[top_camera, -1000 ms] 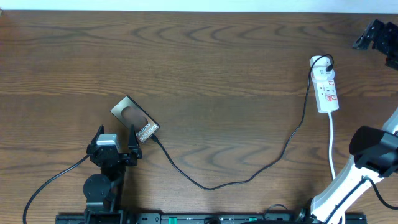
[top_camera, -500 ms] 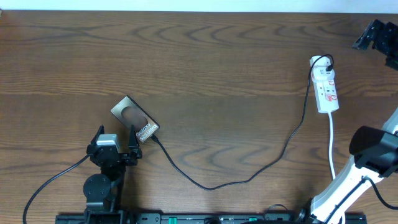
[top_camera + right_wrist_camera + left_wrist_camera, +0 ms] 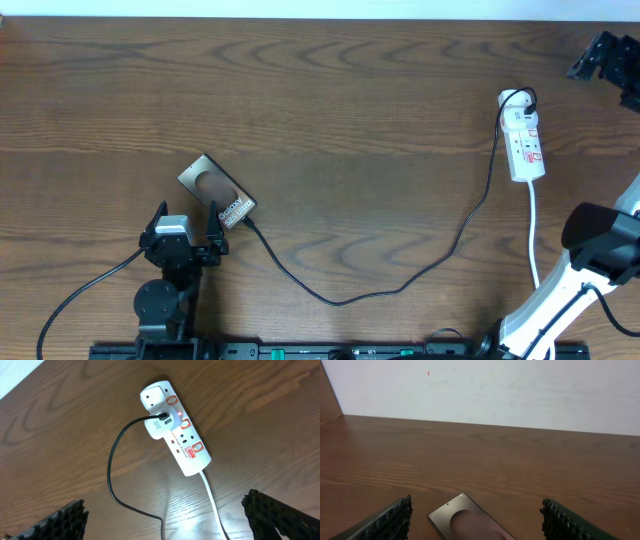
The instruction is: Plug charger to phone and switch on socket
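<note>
The phone [image 3: 216,190] lies at an angle on the wooden table, and its far end shows in the left wrist view [image 3: 470,522]. My left gripper [image 3: 187,222] is open and empty just in front of it, one finger [image 3: 390,520] on each side. The black charger cable [image 3: 400,288] runs from the phone's lower right end, where its tip meets the phone, in a long loop up to the white socket [image 3: 525,135]. In the right wrist view the cable [image 3: 112,460] enters a white adapter on the socket [image 3: 182,435], beside a small red light. My right gripper [image 3: 165,510] is open above the socket.
The socket's white cord [image 3: 533,235] runs down toward the right arm's base [image 3: 545,310]. The right gripper [image 3: 600,55] sits at the far right edge in the overhead view. A white wall [image 3: 495,390] stands behind the table.
</note>
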`<state>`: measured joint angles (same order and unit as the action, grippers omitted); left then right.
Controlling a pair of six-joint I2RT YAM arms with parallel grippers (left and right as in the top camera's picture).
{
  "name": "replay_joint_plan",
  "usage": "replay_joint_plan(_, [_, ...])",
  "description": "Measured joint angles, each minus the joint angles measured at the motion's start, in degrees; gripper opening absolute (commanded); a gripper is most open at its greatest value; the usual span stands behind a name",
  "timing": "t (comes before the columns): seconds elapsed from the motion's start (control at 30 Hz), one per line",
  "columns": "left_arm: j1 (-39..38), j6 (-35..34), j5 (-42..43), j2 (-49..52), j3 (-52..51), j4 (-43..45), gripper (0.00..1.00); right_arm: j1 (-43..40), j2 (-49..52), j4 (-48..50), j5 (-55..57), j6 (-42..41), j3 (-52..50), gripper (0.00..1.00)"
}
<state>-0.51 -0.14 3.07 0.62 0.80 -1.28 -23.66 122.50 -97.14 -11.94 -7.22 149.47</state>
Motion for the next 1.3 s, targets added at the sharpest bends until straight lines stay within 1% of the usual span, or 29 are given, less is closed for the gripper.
replay_joint_plan(0.1, [0.0, 0.0, 0.0, 0.0, 0.0, 0.0, 0.81, 0.0, 0.0, 0.96, -0.04, -0.24, 0.0, 0.99])
replay_joint_plan(0.2, [0.0, 0.0, 0.0, 0.0, 0.0, 0.0, 0.81, 0.26, -0.28, 3.3, -0.04, -2.21, -1.33, 0.99])
replay_joint_plan(0.27, [0.0, 0.0, 0.0, 0.0, 0.0, 0.0, 0.81, 1.07, -1.42, 7.58, -0.02, -3.76, -4.98, 0.99])
replay_joint_plan(0.33, [0.0, 0.0, 0.0, 0.0, 0.0, 0.0, 0.81, 2.71, -3.37, 13.86, 0.0, -5.01, -10.64, 0.99])
replay_joint_plan(0.43, [0.0, 0.02, -0.02, 0.0, 0.04, -0.07, 0.81, 6.71, -8.48, 27.21, -0.02, -6.1, -22.56, 0.99])
replay_joint_plan(0.6, [0.0, 0.0, -0.02, 0.0, 0.13, -0.17, 0.81, 14.05, -19.65, 45.75, -0.22, -5.66, -43.5, 0.99])
replay_joint_plan(0.7, [0.0, 0.02, -0.04, 0.0, 0.17, -0.24, 0.81, 17.44, -27.58, 56.63, -0.2, -4.13, -56.22, 0.99])
replay_joint_plan(0.77, [0.0, 0.04, -0.02, 0.0, 0.22, -0.31, 0.81, 19.39, -33.11, 65.88, -0.07, -2.82, -65.0, 0.99])
replay_joint_plan(0.87, [0.0, 0.02, -0.04, 0.0, 0.22, -0.28, 0.81, 21.57, -40.52, 76.3, -0.22, -1.09, -76.67, 0.99])
replay_joint_plan(0.93, [0.0, 0.02, -0.02, 0.0, 0.26, -0.39, 0.81, 22.71, -45.92, 85.07, -0.22, -0.13, -85.46, 0.99])
replay_joint_plan(1.1, [0.0, 0.04, -0.02, 0.0, 0.26, -0.37, 0.81, 23.12, -58.9, 99.32, -0.13, 0.87, -104.13, 0.99])
replay_joint_plan(1.13, [0.0, 0.02, -0.02, 0.0, 0.26, -0.39, 0.81, 23.12, -62.99, 102.57, -0.02, 1.03, -109.15, 0.99])
replay_joint_plan(1.17, [0.0, 0.02, -0.04, 0.0, 0.26, -0.39, 0.81, 23.15, -64.11, 104.08, 0.0, 1.11, -110.73, 0.99])
replay_joint_plan(1.2, [0.0, 0.02, -0.07, -0.02, 0.28, -0.39, 0.81, 23.15, -66.77, 106.84, 0.22, 1.22, -114.09, 0.99])
replay_joint_plan(1.3, [0.0, 0.04, -0.02, -0.02, 0.28, -0.42, 0.81, 23.15, -75.17, 111.14, 0.94, 1.42, -123.36, 0.99])
